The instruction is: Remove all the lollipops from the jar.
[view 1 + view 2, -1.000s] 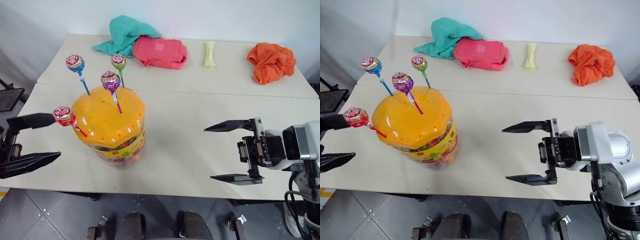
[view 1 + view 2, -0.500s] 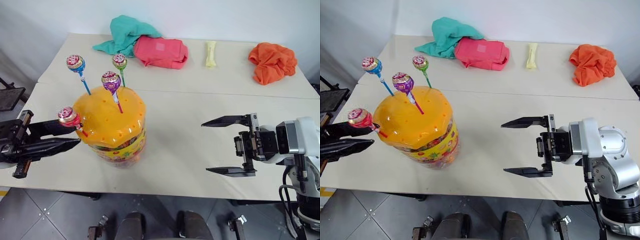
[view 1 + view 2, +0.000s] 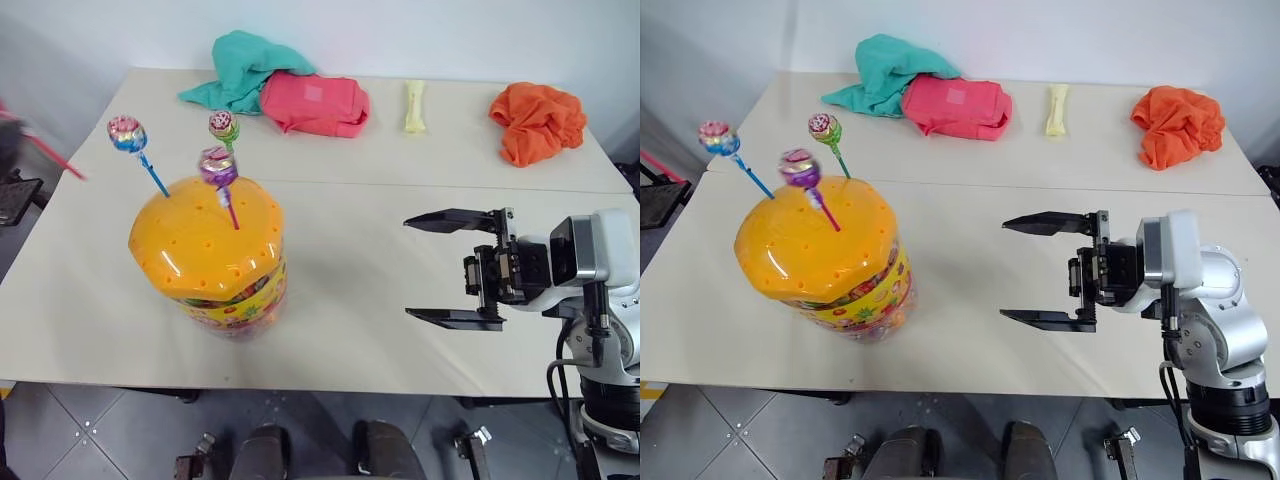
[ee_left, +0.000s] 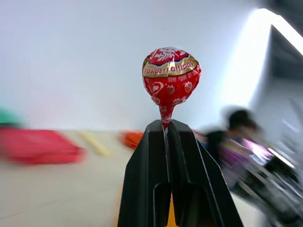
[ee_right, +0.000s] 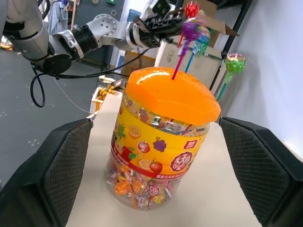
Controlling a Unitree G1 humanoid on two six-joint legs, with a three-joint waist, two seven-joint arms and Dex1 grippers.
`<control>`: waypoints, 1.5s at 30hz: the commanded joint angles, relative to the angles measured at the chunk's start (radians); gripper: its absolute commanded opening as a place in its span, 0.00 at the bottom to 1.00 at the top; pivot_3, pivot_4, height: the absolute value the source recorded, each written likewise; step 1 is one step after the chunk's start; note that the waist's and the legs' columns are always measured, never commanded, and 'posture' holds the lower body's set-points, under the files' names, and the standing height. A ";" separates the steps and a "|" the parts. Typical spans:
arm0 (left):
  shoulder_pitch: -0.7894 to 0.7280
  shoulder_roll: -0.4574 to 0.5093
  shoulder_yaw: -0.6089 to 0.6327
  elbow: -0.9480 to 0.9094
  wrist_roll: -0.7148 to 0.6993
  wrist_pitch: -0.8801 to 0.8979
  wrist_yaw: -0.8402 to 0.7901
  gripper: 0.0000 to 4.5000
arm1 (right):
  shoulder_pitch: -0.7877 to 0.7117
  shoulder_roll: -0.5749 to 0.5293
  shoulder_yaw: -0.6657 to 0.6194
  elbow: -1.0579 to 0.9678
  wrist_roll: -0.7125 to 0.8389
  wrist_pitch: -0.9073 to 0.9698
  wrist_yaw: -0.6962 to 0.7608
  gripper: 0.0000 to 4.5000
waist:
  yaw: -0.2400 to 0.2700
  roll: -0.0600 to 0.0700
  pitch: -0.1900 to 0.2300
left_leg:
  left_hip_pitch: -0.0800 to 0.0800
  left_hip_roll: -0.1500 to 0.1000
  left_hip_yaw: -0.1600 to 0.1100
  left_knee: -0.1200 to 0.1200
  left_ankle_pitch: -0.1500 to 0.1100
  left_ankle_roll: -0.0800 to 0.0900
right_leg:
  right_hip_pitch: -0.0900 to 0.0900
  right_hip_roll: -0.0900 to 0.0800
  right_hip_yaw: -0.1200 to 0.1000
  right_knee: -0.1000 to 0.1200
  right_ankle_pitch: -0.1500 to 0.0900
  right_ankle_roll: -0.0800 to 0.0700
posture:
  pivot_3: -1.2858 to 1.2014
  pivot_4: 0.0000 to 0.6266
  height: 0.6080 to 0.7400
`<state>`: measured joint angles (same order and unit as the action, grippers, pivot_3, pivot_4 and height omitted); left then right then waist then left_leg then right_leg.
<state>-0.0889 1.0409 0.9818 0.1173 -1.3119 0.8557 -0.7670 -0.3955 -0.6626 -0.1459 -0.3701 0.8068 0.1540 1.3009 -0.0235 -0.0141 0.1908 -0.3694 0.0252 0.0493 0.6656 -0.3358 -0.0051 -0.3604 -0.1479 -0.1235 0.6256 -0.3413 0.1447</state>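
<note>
Three lollipops (image 3: 218, 166) stand in your jar's (image 3: 208, 255) orange lid, left on the tabletop (image 3: 360, 280). Your left hand (image 4: 166, 126) grips the red lollipop (image 4: 171, 76); your right hand (image 3: 448, 267) gapes empty beside the jar.

left end effector (image 4: 166, 124) closed, red lollipop (image 4: 171, 78) pulled clear of jar (image 3: 210, 255)

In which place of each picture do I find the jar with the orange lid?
Left eye view: left of centre, on the near table, jar.
Right eye view: farther left, same table.
Right wrist view: middle of the picture, label facing the camera.
Left wrist view: cannot tell; a blurred orange patch may be its lid.
Shared landmark: the purple lollipop standing in the lid.
</note>
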 commanded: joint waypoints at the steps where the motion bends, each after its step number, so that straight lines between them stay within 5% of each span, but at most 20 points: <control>1: 0.180 0.056 -0.024 0.068 0.259 -0.048 -0.036 0.01 | -0.012 0.002 0.000 0.014 -0.016 -0.025 0.022 1.00 | -0.002 0.000 0.000 | 0.000 -0.003 0.001 -0.001 0.000 0.000 | 0.000 0.000 0.000 0.000 0.000 0.000 | 0.52 0.24 1.00; 4: 0.276 0.058 -0.101 0.047 0.364 -0.053 -0.063 0.01 | -0.013 0.001 0.006 0.031 -0.034 -0.031 0.033 1.00 | 0.004 -0.001 0.000 | -0.001 -0.003 0.002 -0.001 0.000 0.000 | -0.001 0.000 0.001 0.000 0.000 0.000 | 0.52 0.24 1.00; 8: 0.278 0.017 -0.356 0.034 0.597 -0.127 0.040 0.01 | -0.014 0.015 0.032 0.072 -0.069 -0.051 0.049 1.00 | 0.026 -0.001 0.000 | -0.001 0.000 0.003 0.000 0.000 0.000 | 0.000 -0.001 0.003 -0.001 0.000 0.000 | 0.52 0.24 1.00; 13: 0.209 -0.015 -0.371 0.025 0.618 -0.122 0.020 0.01 | -0.020 0.026 0.049 0.100 -0.090 -0.071 0.062 1.00 | 0.022 -0.004 -0.002 | -0.002 0.000 0.005 0.001 -0.001 -0.002 | -0.002 0.001 0.002 -0.001 0.000 0.000 | 0.52 0.24 1.00; 15: 0.223 -0.011 -0.370 0.017 0.630 -0.107 0.004 0.11 | -0.018 0.028 0.052 0.098 -0.091 -0.070 0.060 1.00 | 0.021 -0.004 -0.001 | -0.001 0.000 0.005 0.000 -0.001 -0.002 | -0.002 0.001 0.003 0.000 0.000 0.000 | 0.52 0.24 1.00; 23: 0.288 0.007 -0.177 0.067 0.628 -0.203 -0.186 0.61 | 0.017 0.016 0.027 0.068 -0.095 -0.065 0.038 1.00 | 0.019 -0.004 -0.001 | -0.002 0.001 0.013 0.000 -0.001 -0.002 | -0.006 0.002 0.004 0.001 0.000 0.000 | 0.52 0.24 1.00; 29: 0.224 -0.007 0.057 0.060 0.472 -0.287 -0.435 0.61 | 0.036 -0.006 -0.037 0.049 -0.048 -0.030 -0.006 1.00 | 0.024 -0.006 -0.001 | -0.003 0.003 0.017 0.000 -0.002 -0.001 | -0.007 0.001 0.005 0.001 0.000 0.000 | 0.52 0.24 1.00; 33: 0.124 0.018 0.047 -0.092 0.313 -0.132 -0.401 0.61 | 0.001 -0.009 -0.046 0.044 -0.039 -0.039 -0.001 1.00 | 0.024 -0.006 -0.002 | -0.003 0.004 0.015 0.001 -0.002 -0.001 | -0.006 0.000 0.005 0.001 0.000 0.000 | 0.52 0.24 1.00; 35: 0.046 0.025 -0.011 -0.170 0.253 -0.094 -0.371 0.61 | -0.020 -0.010 -0.055 0.036 -0.020 -0.005 -0.037 1.00 | 0.023 -0.006 -0.002 | -0.003 0.004 0.014 0.002 -0.002 -0.001 | -0.006 0.000 0.005 0.002 0.000 0.000 | 0.52 0.24 1.00; 39: -0.215 -0.013 -0.322 -0.262 0.300 -0.153 -0.310 0.61 | -0.067 -0.010 -0.082 -0.032 0.101 0.108 -0.153 1.00 | 0.025 -0.006 -0.001 | -0.002 0.003 0.009 0.002 -0.002 -0.001 | -0.006 0.000 0.007 0.003 0.000 0.000 | 0.52 0.24 1.00; 45: -0.391 -0.023 -0.488 -0.184 0.325 -0.137 -0.352 0.61 | -0.062 0.004 -0.105 -0.106 0.162 0.154 -0.251 1.00 | 0.004 -0.006 -0.002 | -0.003 0.001 0.012 0.001 -0.002 -0.001 | -0.009 0.002 0.007 0.003 0.001 -0.001 | 0.52 0.24 1.00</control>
<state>-0.4621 0.9968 0.4994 -0.0854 -0.9967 0.7173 -1.0904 -0.4667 -0.6574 -0.2197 -0.4188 0.9401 0.3069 1.0697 -0.0198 -0.0200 0.1892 -0.3720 0.0264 0.0621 0.6657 -0.3377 -0.0064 -0.3709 -0.1456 -0.1167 0.6291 -0.3407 0.1438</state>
